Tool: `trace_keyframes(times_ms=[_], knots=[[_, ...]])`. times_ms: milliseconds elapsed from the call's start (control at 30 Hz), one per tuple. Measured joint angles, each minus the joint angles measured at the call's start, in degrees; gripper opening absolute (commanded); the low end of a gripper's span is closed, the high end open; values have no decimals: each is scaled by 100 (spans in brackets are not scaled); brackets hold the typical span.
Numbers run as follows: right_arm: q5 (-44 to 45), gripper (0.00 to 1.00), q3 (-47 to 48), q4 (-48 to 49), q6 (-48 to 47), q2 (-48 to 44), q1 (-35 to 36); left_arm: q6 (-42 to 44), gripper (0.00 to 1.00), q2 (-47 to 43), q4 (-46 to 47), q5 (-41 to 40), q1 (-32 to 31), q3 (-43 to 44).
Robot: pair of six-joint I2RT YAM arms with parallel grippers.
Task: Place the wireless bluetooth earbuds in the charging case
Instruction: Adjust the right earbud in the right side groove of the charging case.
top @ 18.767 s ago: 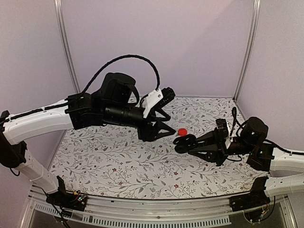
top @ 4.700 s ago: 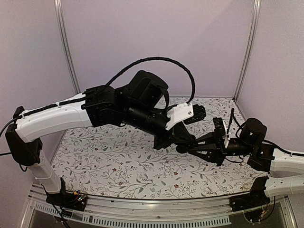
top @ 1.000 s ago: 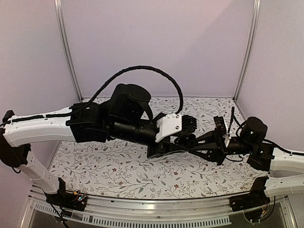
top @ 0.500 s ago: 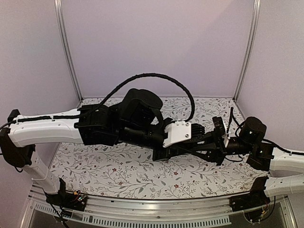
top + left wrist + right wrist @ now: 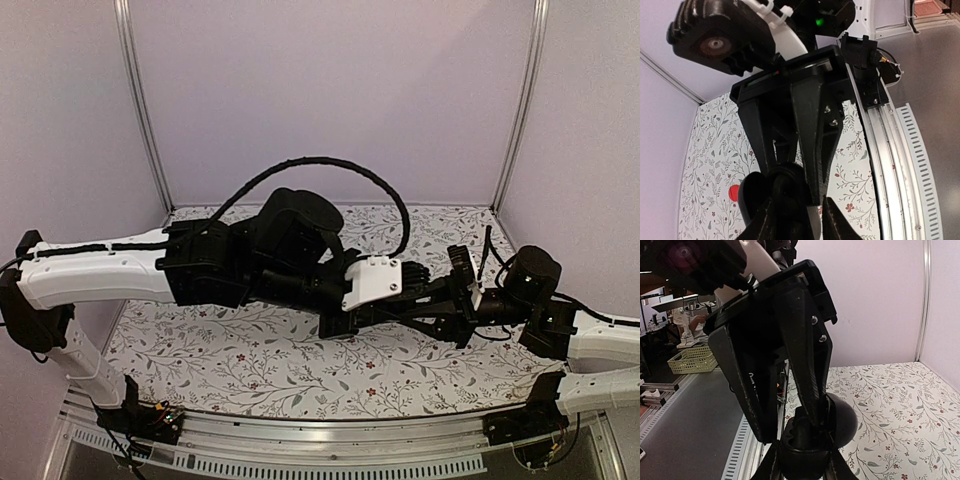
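The right gripper (image 5: pixel 804 466) has its jaws pressed onto the charging case (image 5: pixel 840 422). It pinches the glossy black shell from both sides and holds it up off the table (image 5: pixel 250 350), right of centre. The left gripper (image 5: pixel 799 226) meets it nose to nose. Its 2 fingers stand a little apart with their tips at the case, but I cannot tell whether they pinch anything. The wireless bluetooth earbuds cannot be made out among the black parts in any view.

Behind the jaws, the left arm (image 5: pixel 100 275) reaches high above the table from the left. A black cable (image 5: pixel 330 170) arches over its wrist. The right arm (image 5: pixel 590 345) comes in from the near right corner.

The top view shows the 2 grippers meeting, but the case is lost in the black fingers there. The right wrist view shows the case's rounded shell, with the left gripper's fingers bearing down on it. It also shows a yellow basket (image 5: pixel 690 360) far off beyond the table. Only the left wrist view shows the red disc (image 5: pixel 734 192), lying flat on the flowered table; in that picture it sits just left of the case.

Counted: 2 arms, 2 grippers, 1 case, 1 red disc, 1 basket.
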Motion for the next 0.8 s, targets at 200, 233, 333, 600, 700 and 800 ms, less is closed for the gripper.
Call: trace_keyframes(times_ms=[200,233,333,600,700,800], knots=[[11,0,37,-153,-33,2,0,0,28,52,-415,-22,-2,448],[13,0,61,-219,-42,2,0,0,28,76,-496,-24,-2,586],[42,0,125,-372,-98,9,0,-4,25,166,-793,-92,-9,964],[160,0,299,-859,-302,127,0,-28,16,439,-1554,-151,-9,1261],[184,0,365,-1038,-341,203,0,-20,16,466,-1714,-157,-4,1261],[203,0,448,-1187,-402,284,0,-4,15,466,-1779,-190,2,1261]])
